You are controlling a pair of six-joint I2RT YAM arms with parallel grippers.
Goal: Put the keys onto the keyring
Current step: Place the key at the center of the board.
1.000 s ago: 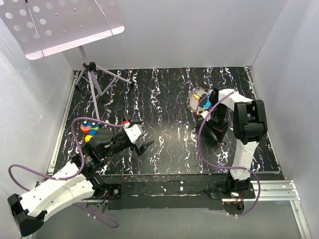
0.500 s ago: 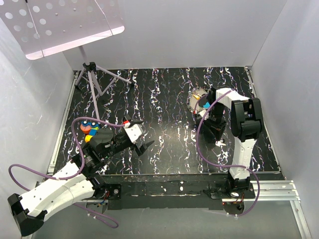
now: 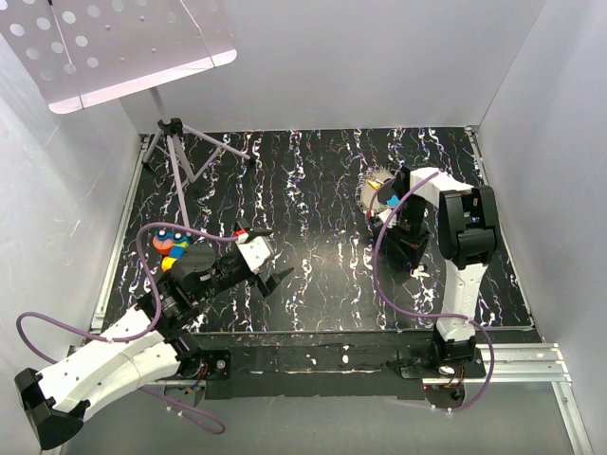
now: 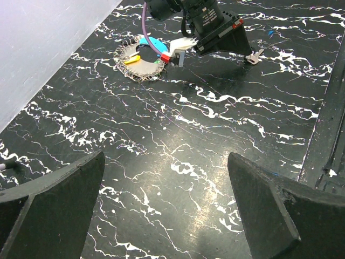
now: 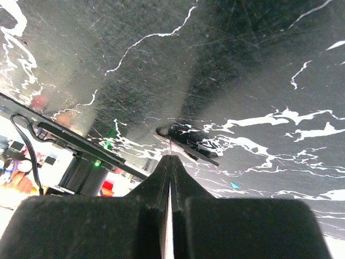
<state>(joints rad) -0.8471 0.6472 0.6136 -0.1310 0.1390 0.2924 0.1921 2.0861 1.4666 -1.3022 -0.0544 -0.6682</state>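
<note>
Far left, back: tripod stand on marbled black table. Nearer: small red-blue-orange cluster, too small to identify. Left gripper hovers over table, jaws spread wide, nothing between. Right of centre: keys, blue and yellow heads, on pale beaded-rim disc. Right gripper tip-down on table near disc, jaws clenched tight. Slim metal piece flat at its fingertips; key or keyring, pinched or not: cannot tell.
</note>
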